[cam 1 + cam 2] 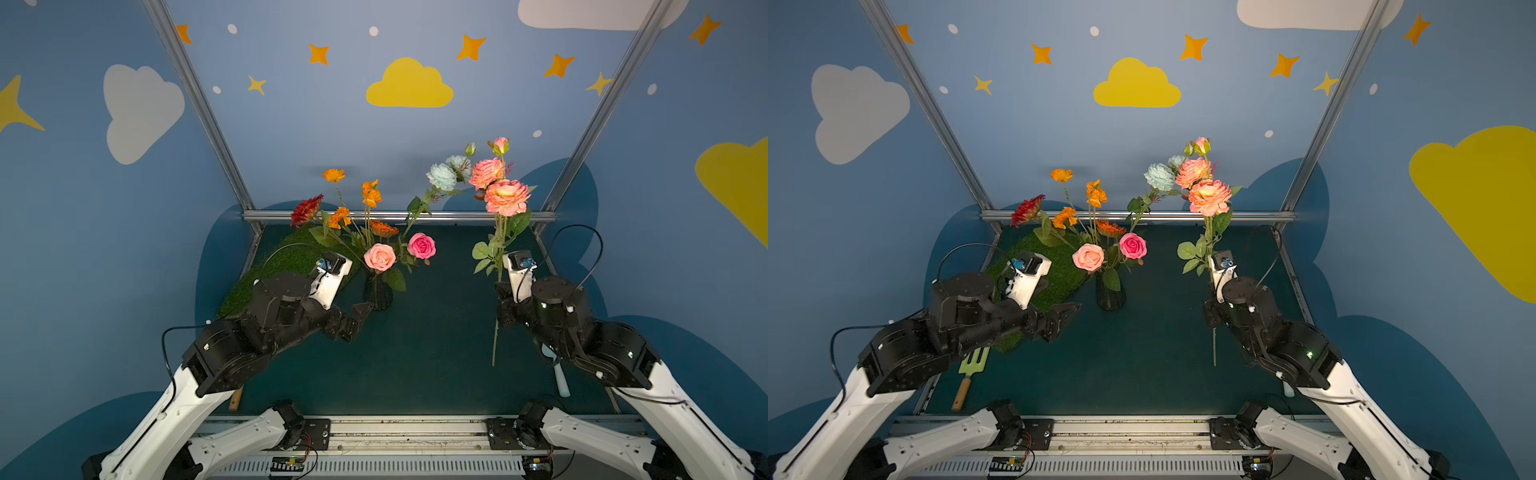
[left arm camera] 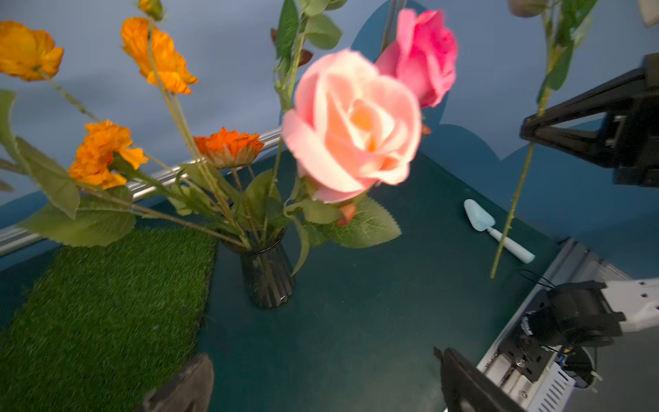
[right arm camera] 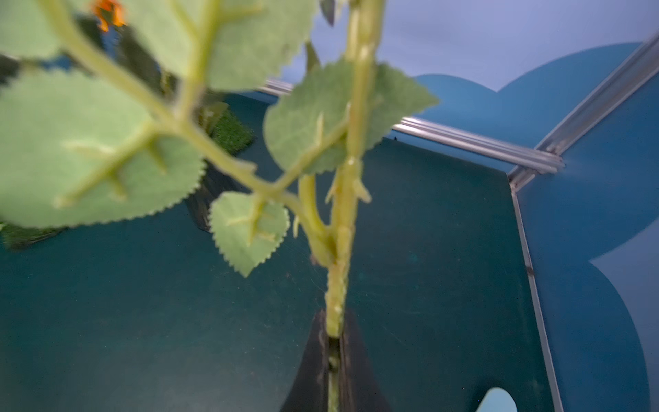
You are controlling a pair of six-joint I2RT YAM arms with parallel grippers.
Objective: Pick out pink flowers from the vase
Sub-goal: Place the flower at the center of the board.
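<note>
Pink flowers (image 1: 380, 257) are judged light: soft fabric blooms, easily crushed, on thin stiff stems, best taken on bare stem below the leaves. The peach-pink branch (image 1: 507, 197) is pinched low on its stem by the right fingers (image 3: 356, 371), upright, well apart from the vase (image 1: 378, 297), where the pale pink rose (image 2: 351, 125) and hot-pink rose (image 2: 424, 53) stand among orange flowers (image 2: 160, 53). The left fingers (image 2: 463, 385) are spread wide, empty, near the vase. The dark green bench (image 1: 415, 353) is walled in blue; a grass mat (image 2: 100, 314) lies beside the vase.
</note>
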